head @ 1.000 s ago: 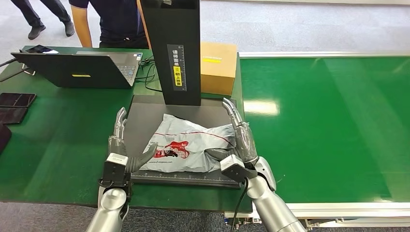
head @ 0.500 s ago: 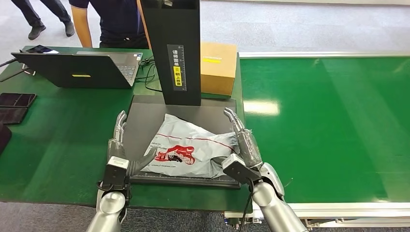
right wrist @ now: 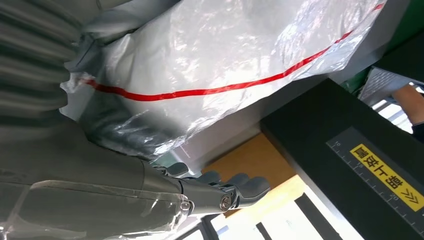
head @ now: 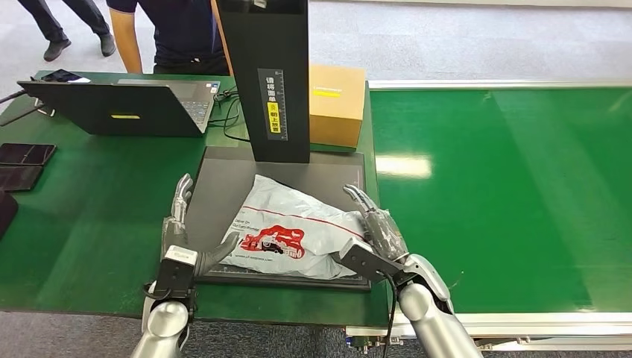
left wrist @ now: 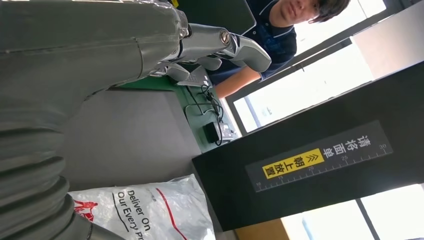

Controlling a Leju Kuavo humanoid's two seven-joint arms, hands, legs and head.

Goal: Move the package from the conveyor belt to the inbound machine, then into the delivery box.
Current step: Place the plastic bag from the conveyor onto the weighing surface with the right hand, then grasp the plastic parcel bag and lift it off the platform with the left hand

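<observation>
right hand has sunk and tilted over the last second, left has hardly moved. right hand [head: 375,231] was open at the right end of the package [head: 298,231], bunching the plastic; now it sits lower at the bag's near right corner, fingers straight and apart, thumb seemingly just touching the film. looks open, not grasping. right wrist view shows the bag lying against the palm side with no fingers curled on it.

left hand [head: 181,231] is spread too, fingers flat along the left edge of the scan plate [head: 223,175], thumb reaching toward the bag's left corner. nothing held.

package has relaxed and flattened, printed side up, lying on the plate right under the black scanner column [head: 264,74]. it's off the conveyor belt [head: 507,186] entirely.

my read: inbound-machine drop is done, scan in progress. delivery box leg not started; a re-grasp of the bag comes next. cardboard box [head: 337,104] sits behind the column.
</observation>
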